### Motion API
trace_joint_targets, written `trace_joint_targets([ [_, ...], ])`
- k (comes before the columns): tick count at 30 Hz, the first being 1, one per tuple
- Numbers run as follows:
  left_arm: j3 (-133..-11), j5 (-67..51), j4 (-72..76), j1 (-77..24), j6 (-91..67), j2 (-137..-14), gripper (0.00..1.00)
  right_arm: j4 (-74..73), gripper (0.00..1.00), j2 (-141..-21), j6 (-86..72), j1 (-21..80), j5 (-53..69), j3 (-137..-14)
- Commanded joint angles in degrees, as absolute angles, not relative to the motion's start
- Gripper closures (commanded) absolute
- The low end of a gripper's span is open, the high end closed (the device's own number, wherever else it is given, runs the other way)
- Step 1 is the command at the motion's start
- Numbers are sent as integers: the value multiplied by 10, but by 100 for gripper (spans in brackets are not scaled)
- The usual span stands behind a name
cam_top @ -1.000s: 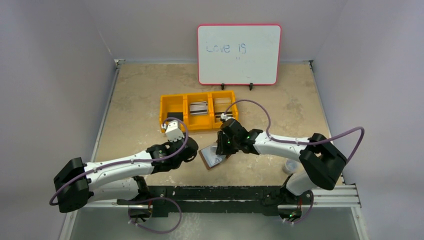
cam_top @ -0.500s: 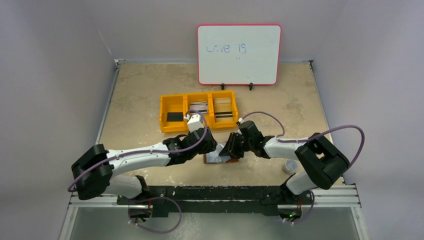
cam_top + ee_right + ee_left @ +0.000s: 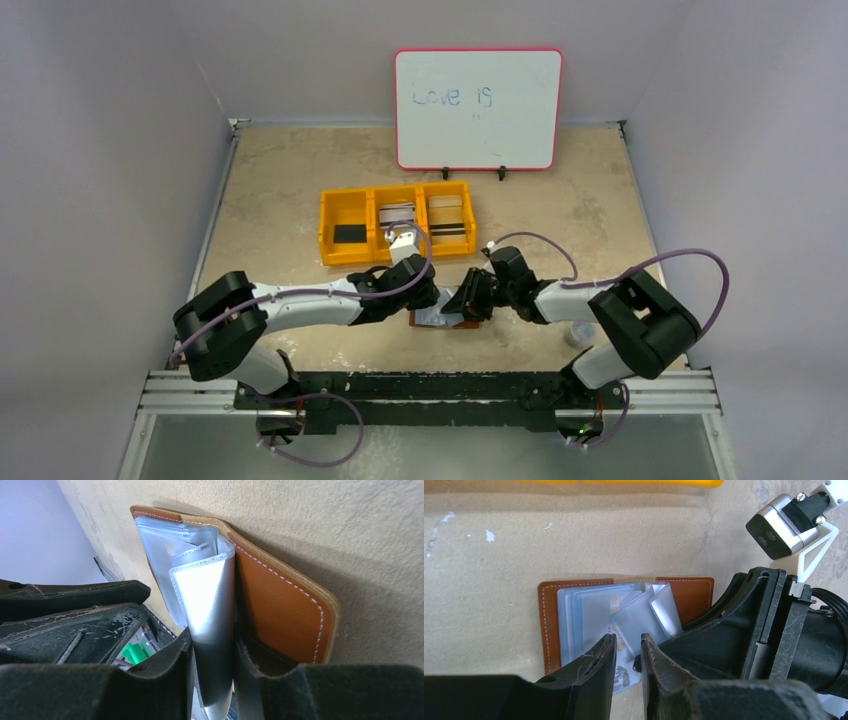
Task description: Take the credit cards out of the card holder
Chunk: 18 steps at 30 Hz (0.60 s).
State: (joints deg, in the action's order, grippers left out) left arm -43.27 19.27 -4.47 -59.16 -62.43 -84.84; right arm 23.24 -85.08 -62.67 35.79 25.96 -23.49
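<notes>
The card holder point(image 3: 440, 321) lies open and flat on the table point(image 3: 280, 180), near the front edge, between the two grippers. Its brown leather faces down and its clear sleeves point(image 3: 591, 610) fan across the inside. A card with a gold chip and printed marks shows through the sleeves in the left wrist view. One raised sleeve point(image 3: 207, 595) stands up from the stack, apart from the leather flap beside it.

The right gripper point(image 3: 214, 640) is part open around this raised sleeve: its fingers stand on either side, and the sleeve fills the gap between them. The left gripper point(image 3: 626, 642) sits over the near edge of the sleeves. Its fingers stand a narrow gap apart, with sleeve material visible between the tips. Whether they grip it cannot be told.

In the top view the two grippers meet over the card holder, left on its left side and right on its right.

Behind them stands a yellow bin point(image 3: 325, 225) with three compartments. It contains credit cards point(image 3: 397, 213): a black one in the left compartment, grey-white ones in the middle and beige ones in the right. A whiteboard point(image 3: 478, 108) stands upright at the far edge.
</notes>
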Motion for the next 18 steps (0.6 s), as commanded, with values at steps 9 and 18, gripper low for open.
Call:
trace_joint_targets([
  [9, -441, 166, -22, -587, -660, -906, 88, 194, 60, -797, -610, 346, 236, -239],
  [18, -428, 161, 17, -588, -666, -911, 89, 1, 39, -713, -427, 358, 100, -325],
])
